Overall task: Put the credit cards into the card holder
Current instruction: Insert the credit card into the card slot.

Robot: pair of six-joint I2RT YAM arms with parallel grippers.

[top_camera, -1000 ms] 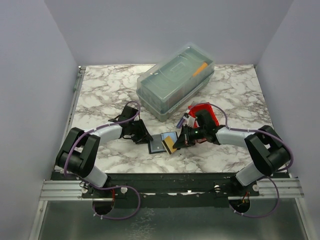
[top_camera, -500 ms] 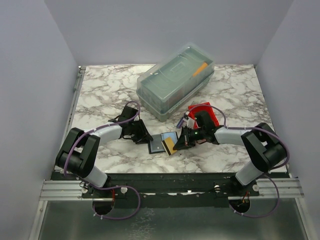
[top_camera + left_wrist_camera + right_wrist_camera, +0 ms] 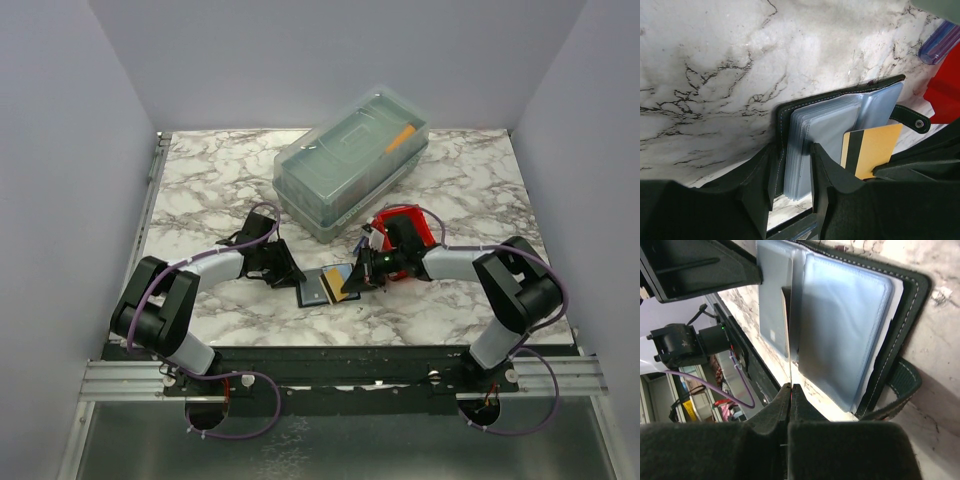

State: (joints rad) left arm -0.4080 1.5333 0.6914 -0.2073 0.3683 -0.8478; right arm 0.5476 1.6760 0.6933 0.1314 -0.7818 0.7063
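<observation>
Sitting on the marble table (image 3: 200, 190): clear lidded box (image 3: 350, 160) at back centre, with the red bin (image 3: 946, 97) just in front of it, partly behind the right arm. Near front centre the card holder (image 3: 840, 125) lies open, clear sleeves fanned up, snap strap sticking out one side. On its left edge the left gripper (image 3: 790, 172) pinches it, one finger outside the cover, one on the sleeve stack. Opposite, the right gripper (image 3: 790, 387) is pressed together on a gold card (image 3: 875, 150), dark stripe showing, far edge at the sleeves; whether it is inside a pocket, cannot tell.
</observation>
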